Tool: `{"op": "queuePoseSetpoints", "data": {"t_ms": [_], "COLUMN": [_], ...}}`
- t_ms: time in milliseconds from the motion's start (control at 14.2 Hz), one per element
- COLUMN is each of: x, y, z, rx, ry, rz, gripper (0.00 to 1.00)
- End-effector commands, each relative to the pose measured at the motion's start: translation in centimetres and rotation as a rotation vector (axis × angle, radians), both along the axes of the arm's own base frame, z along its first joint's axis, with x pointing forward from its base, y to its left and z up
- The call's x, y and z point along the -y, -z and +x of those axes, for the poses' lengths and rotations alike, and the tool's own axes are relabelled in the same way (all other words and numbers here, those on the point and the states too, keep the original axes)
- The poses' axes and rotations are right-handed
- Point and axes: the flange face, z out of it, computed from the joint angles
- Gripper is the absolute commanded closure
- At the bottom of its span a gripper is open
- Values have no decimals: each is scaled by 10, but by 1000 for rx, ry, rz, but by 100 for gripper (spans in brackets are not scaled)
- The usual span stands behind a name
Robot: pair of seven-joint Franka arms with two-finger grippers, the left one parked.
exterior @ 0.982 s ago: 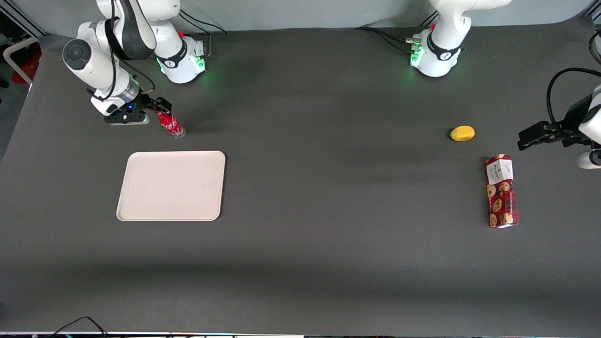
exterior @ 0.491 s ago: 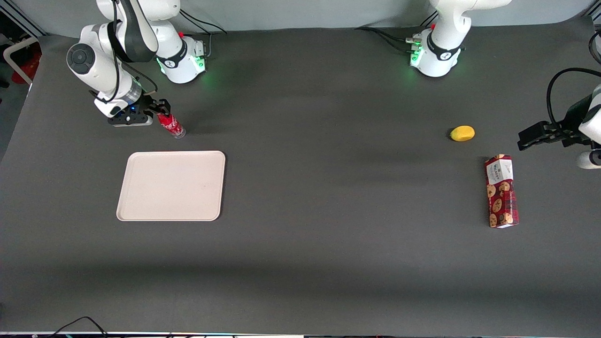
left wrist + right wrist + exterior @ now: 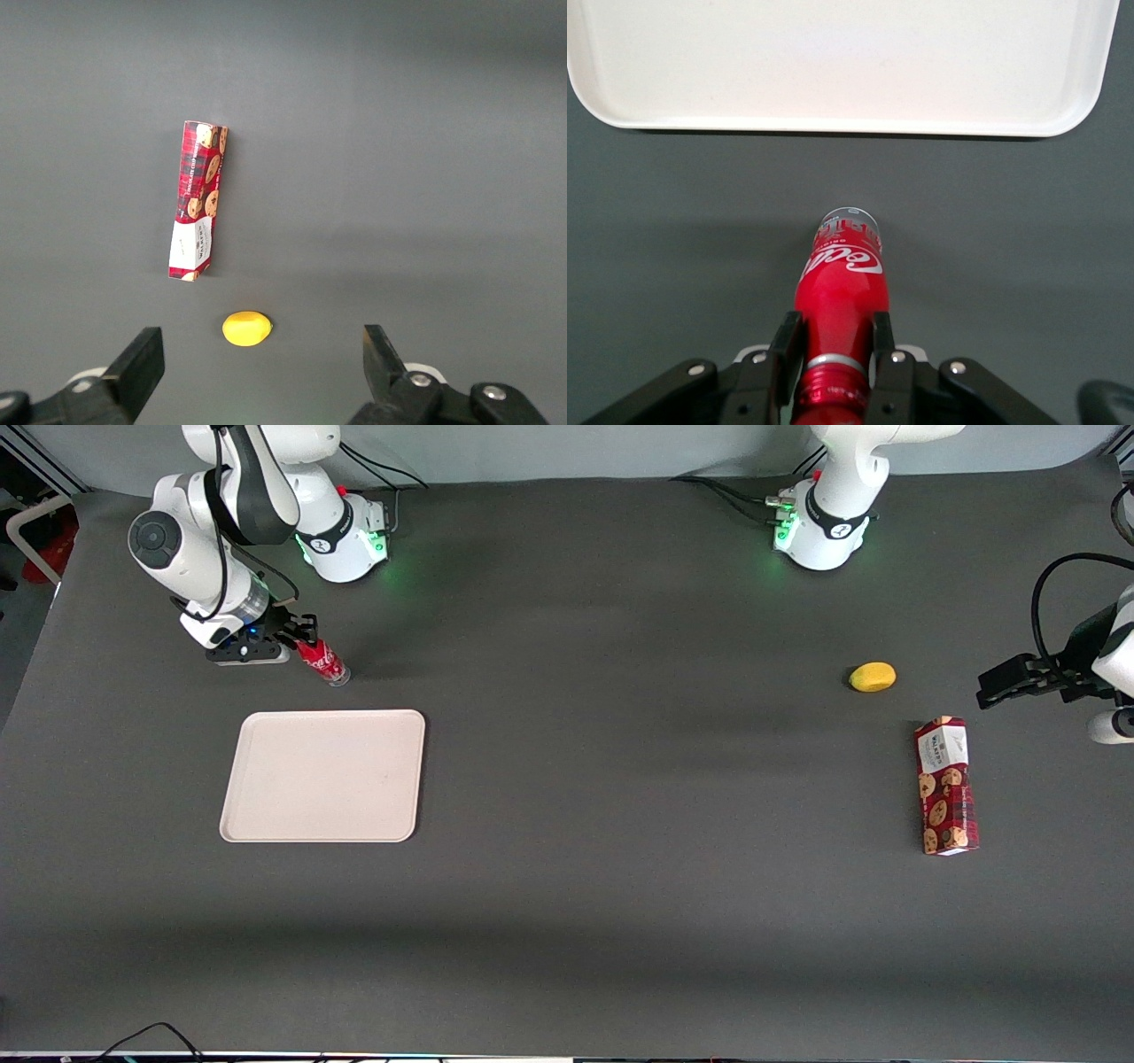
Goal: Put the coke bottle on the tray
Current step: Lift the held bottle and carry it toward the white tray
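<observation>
The coke bottle is small, slim and red with a white script logo. It stands on the dark table, a little farther from the front camera than the tray. My right gripper is at the bottle's neck, just below the red cap. In the right wrist view the gripper has a finger on each side of the neck and is shut on the bottle, whose clear base rests on the table. The beige tray's rim lies just past the bottle's base.
A yellow lemon-like object and a red cookie-printed box lie toward the parked arm's end of the table. They also show in the left wrist view: the object and the box. The working arm's base stands at the table's back edge.
My right arm's wrist has shifted slightly toward the bottle and the fingers have settled around its neck. The bottle's base has stayed in place.
</observation>
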Motion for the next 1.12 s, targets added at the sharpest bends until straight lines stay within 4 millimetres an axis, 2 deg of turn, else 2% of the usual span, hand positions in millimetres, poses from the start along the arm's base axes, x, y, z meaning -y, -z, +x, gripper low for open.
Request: {"op": "queuePoseSetpoints", "data": {"t_ms": [0,211,351,561,842,1053], "x": [-1,-3,-5,-8,-11,-7], "y": [8,-12,-41,-102,-198,-261], "z": [-12,0,16,42,74,107], "rx": [8,-11,-26,-20,11,37], "ry": [5,1,-1,-13,-35,-59], "rz": [8,10,14,17,26,25], "gripper": [100,100,100,100,100,100]}}
